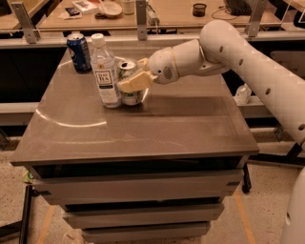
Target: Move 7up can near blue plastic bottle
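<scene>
Over near the back middle of the table (143,126), the gripper (132,74) is wrapping around the 7up can (127,67). Its pale fingers (136,82) are sitting on either side of the can, one crossing the front and one tucked behind the rim, pressed in narrow against it, so it is gripping that can. The 7up can is standing upright just to the right of the bottle (106,78), so close that I cannot tell whether the two are touching. Its base is looking level with the tabletop, though I cannot tell for sure whether it is resting there. The bottle itself is standing upright, white cap on top, label facing us.

Behind the bottle, toward the back left corner, the blue can (79,52) is standing on its own, apart from the pair. The white arm (248,59) is reaching in from the right, stretching across the back of the table, with its rounded wrist hanging just right of the 7up can. Beyond the table, a bowl (110,8) and a dark cup (199,8) are sitting on the bench behind.
</scene>
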`<state>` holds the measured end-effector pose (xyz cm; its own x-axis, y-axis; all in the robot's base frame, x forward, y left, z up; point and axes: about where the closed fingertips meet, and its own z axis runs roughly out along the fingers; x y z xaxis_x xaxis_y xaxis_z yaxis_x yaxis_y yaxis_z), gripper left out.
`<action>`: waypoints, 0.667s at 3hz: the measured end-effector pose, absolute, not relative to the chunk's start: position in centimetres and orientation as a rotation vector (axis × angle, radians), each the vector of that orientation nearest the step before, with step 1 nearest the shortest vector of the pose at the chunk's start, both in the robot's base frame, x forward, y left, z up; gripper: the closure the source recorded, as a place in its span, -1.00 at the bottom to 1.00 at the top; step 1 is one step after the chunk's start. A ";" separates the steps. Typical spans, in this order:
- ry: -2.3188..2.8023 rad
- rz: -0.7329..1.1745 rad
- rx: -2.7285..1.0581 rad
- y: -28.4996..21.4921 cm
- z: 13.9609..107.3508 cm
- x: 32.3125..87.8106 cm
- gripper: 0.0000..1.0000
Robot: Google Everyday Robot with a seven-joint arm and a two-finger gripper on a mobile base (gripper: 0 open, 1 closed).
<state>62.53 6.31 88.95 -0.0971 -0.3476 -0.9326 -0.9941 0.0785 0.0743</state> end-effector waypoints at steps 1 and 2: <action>1.565 1.037 -1.380 6.6 88.9 62.5 0.63; 1.563 1.041 -1.384 6.8 88.9 62.4 0.16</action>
